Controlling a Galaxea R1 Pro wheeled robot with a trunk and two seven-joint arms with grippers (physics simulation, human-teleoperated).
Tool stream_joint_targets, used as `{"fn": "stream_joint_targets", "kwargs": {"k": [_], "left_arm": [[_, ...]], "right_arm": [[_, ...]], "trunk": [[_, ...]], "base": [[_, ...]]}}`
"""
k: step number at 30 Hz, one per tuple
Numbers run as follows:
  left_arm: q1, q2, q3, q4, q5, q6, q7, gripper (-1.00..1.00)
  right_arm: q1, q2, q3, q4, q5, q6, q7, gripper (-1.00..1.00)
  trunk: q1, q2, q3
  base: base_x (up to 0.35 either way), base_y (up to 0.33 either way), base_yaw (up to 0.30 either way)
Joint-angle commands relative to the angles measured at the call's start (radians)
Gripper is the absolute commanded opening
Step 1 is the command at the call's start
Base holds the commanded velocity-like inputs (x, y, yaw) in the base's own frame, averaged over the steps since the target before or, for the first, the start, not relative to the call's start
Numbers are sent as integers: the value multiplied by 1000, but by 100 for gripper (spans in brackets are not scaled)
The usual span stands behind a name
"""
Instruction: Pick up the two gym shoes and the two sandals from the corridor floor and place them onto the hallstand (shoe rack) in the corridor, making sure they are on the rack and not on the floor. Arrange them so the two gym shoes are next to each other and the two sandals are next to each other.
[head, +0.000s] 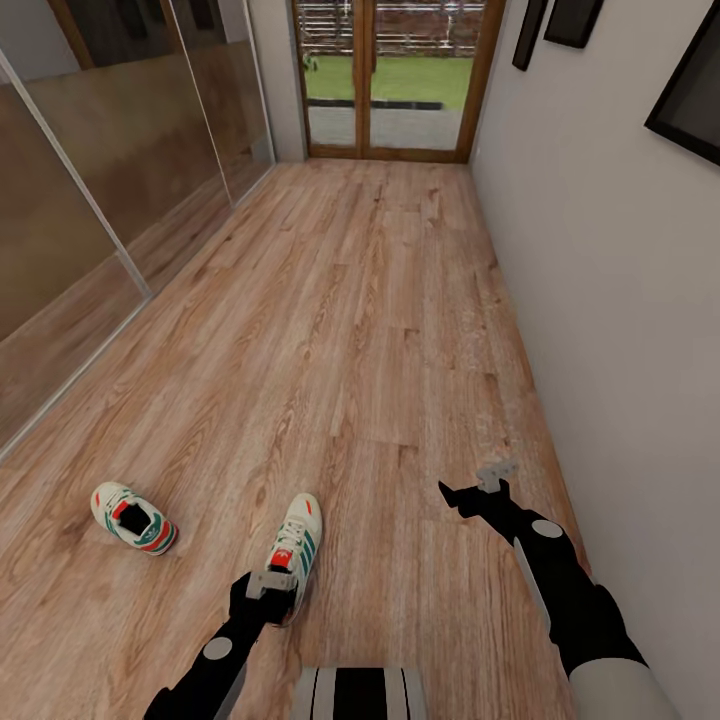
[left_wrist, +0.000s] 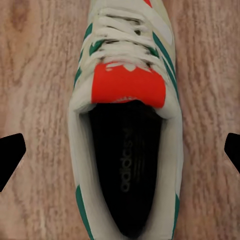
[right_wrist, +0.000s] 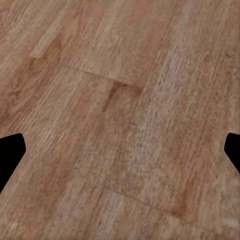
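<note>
My left jaws (head: 268, 592) hang over the heel end of 1 gym shoe (head: 294, 548) that lies on the floor (head: 380, 340), toe pointing away from me down the corridor. Through my left wrist camera I look straight down into that shoe (left_wrist: 127, 130): its dark opening and red tongue sit between my 2 fingertips (left_wrist: 11, 155), which stand wide apart on either side with bare planks between them and the shoe's walls. So the left jaws are fully spread and hold nothing. The second gym shoe (head: 133, 517) lies well apart, nearer the glass wall (head: 90, 200), turned at an angle.

My right jaws (head: 478, 490) hover over bare floor close to the white wall (head: 620, 300), also spread wide and empty; the right wrist camera looks down on wood grain (right_wrist: 120, 120).

I judge this to be the pickup of the first gym shoe, with nothing racked yet. Next I should sink the left jaws around the shoe's heel or side walls, close them firmly, then lift and carry it to the rack. The soft upper may squash, so a low grip near the sole looks safer.
</note>
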Motion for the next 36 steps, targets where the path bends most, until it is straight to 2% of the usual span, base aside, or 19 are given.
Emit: {"fn": "stream_joint_targets", "kwargs": {"k": [1, 6, 14, 26, 36], "left_arm": [[-1, 0, 3, -5, -7, -3, -2, 100], [-6, 2, 3, -46, -7, -1, -1, 100], [0, 2, 3, -61, -6, -5, -2, 100], [7, 4, 3, -60, -6, -10, -3, 100], [6, 3, 6, -51, -6, -12, -2, 100]], "right_arm": [[0, 0, -3, -2, 10, 4, 8, 100], [0, 0, -3, -3, 10, 4, 8, 100], [0, 0, -3, -3, 10, 4, 8, 100], [0, -3, -3, -4, 10, 4, 8, 100], [0, -3, -3, -4, 10, 4, 8, 100]], "trunk": [[0, 0, -1], [0, 0, -5], [3, -2, -47], [3, -2, -49], [8, -4, -93]], "base": [[0, 0, 0], [0, 0, 0], [0, 0, 0], [0, 0, 0], [0, 0, 0]]}}
